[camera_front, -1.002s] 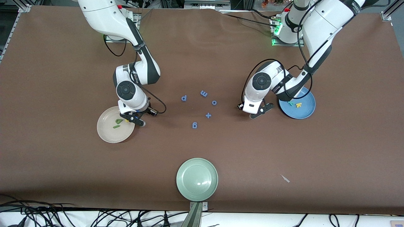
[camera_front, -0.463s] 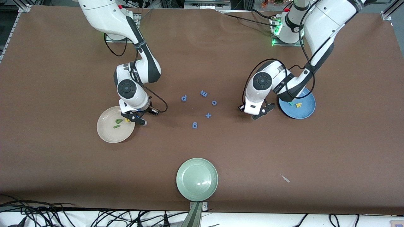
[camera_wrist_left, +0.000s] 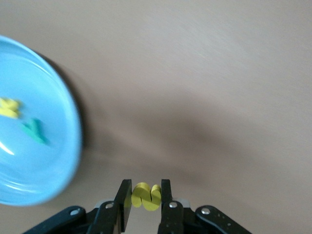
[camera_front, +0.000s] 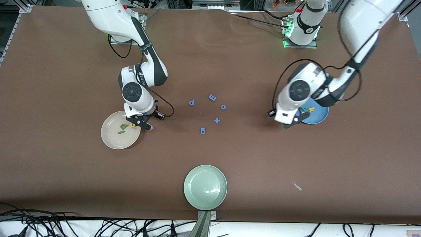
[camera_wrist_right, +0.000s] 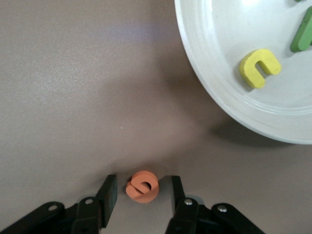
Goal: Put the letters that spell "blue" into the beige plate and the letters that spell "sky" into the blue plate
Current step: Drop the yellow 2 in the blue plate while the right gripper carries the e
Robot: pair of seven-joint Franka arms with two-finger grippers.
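Note:
My left gripper (camera_wrist_left: pixel 145 196) (camera_front: pixel 293 122) is shut on the yellow s (camera_wrist_left: pixel 142 193) and hangs over the table just beside the blue plate (camera_wrist_left: pixel 53 161) (camera_front: pixel 320 117). In that plate lie the yellow k (camera_wrist_left: pixel 9 107) and the teal y (camera_wrist_left: pixel 33 130). My right gripper (camera_wrist_right: pixel 142 191) (camera_front: pixel 142 124) is open and low at the table beside the beige plate (camera_wrist_right: pixel 214 87) (camera_front: pixel 115 140). The orange e (camera_wrist_right: pixel 142 186) lies on the table between its fingers, with a gap on each side. The yellow u (camera_wrist_right: pixel 260 67) (camera_front: pixel 132 125), green l (camera_wrist_right: pixel 303 34) (camera_front: pixel 121 132) and olive b (camera_front: pixel 123 126) lie in the beige plate.
Several blue foam letters (camera_front: pixel 191 102) and a blue plus sign (camera_front: pixel 217 120) lie scattered mid-table between the two arms. A pale green plate (camera_front: pixel 205 187) sits near the front camera's edge. A small pale scrap (camera_front: pixel 297 186) lies toward the left arm's end.
My left arm has swung toward the blue plate with the yellow s in its grip, and now partly covers the plate. The right gripper has stayed beside the beige plate.

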